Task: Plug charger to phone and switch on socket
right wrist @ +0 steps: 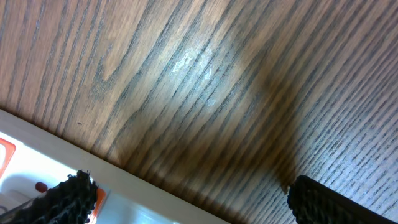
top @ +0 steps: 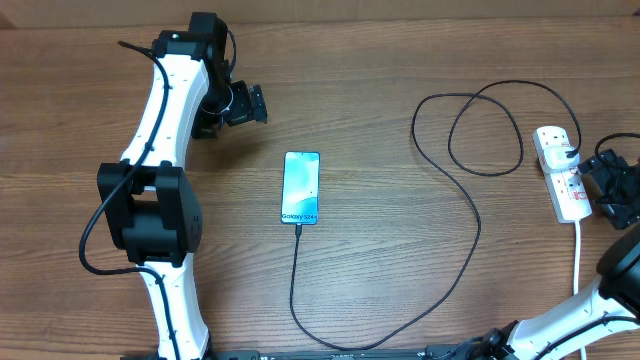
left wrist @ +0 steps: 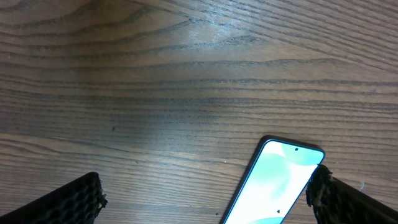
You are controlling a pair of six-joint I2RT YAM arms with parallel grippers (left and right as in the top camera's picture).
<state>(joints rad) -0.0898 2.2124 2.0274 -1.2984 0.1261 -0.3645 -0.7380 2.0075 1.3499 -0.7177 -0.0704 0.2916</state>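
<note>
Ribbed black fingertips [left wrist: 74, 202] of the left end effector [top: 256, 105] fill the bottom corners of the left wrist view. They stand wide apart and grip nothing, with bare wooden counter [left wrist: 186, 74] between them. The phone [top: 301, 187] lies flat and screen-up near this end effector, untouched, and its top edge sits close by one fingertip in the wrist view.

The charger [top: 293, 268] meets the phone's end farthest from the left end effector, its tip seemingly seated there. Its thin black cable runs off across the counter, bends toward the right end effector [top: 594, 187] and curls into loops before reaching the white plug [top: 570, 155] in the socket [top: 560, 172].

The socket lies just beside the right end effector, with its white lead [top: 578, 260] trailing away. This end effector's jaws are also spread wide, with nothing between them. In the right wrist view the strip's white body and a red switch sit by one fingertip; whether they touch I cannot tell.
</note>
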